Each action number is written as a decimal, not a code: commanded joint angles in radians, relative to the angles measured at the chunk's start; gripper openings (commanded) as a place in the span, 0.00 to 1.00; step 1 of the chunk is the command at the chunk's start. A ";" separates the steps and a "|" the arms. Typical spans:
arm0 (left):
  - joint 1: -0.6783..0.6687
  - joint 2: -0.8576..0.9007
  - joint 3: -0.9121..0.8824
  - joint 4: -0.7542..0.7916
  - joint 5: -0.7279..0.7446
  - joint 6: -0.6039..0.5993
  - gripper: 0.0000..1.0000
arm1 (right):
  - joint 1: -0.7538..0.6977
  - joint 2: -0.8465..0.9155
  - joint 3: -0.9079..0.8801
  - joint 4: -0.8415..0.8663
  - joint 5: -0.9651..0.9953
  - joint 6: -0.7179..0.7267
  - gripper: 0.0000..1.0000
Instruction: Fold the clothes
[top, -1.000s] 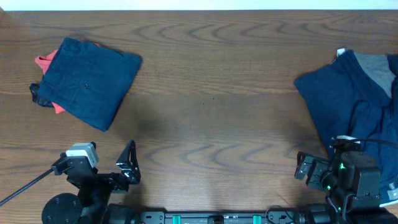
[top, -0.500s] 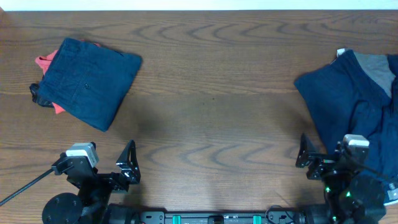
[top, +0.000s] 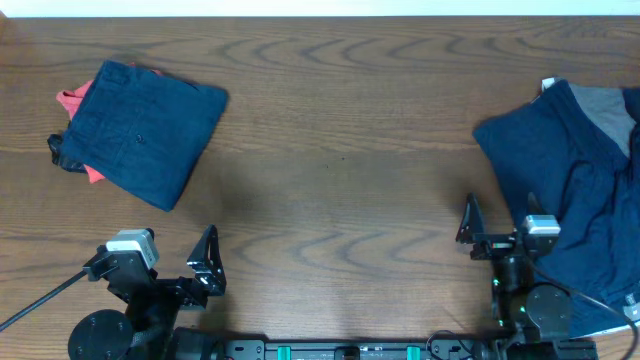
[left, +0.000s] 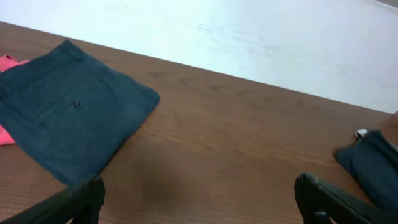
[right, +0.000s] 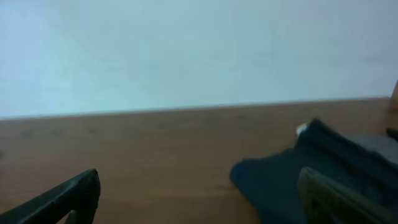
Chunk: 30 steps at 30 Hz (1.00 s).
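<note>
Your bench (top: 340, 150) carries two lots of clothes. The larger is the loose navy heap (top: 570, 180) at the right edge, with a grey piece (top: 605, 108) showing at its far corner. At far left lie the folded navy trousers (top: 140, 130), resting on a red tee (top: 72, 100) that peeks out at the left, with a black piece (top: 58, 152) at their near-left corner. Your left gripper (top: 207, 260) sits at the near edge, released, fingers spread wide. Your right gripper (top: 468, 230), just left of the heap, is spread too and holds nothing.
</note>
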 joint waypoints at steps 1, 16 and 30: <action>-0.004 -0.002 -0.008 0.003 -0.005 -0.012 0.98 | 0.013 -0.007 -0.023 -0.040 -0.007 -0.024 0.99; -0.004 -0.002 -0.008 0.003 -0.005 -0.012 0.98 | 0.013 -0.004 -0.023 -0.058 -0.030 -0.024 0.99; -0.004 -0.002 -0.008 0.003 -0.005 -0.012 0.98 | 0.013 -0.004 -0.023 -0.058 -0.030 -0.024 0.99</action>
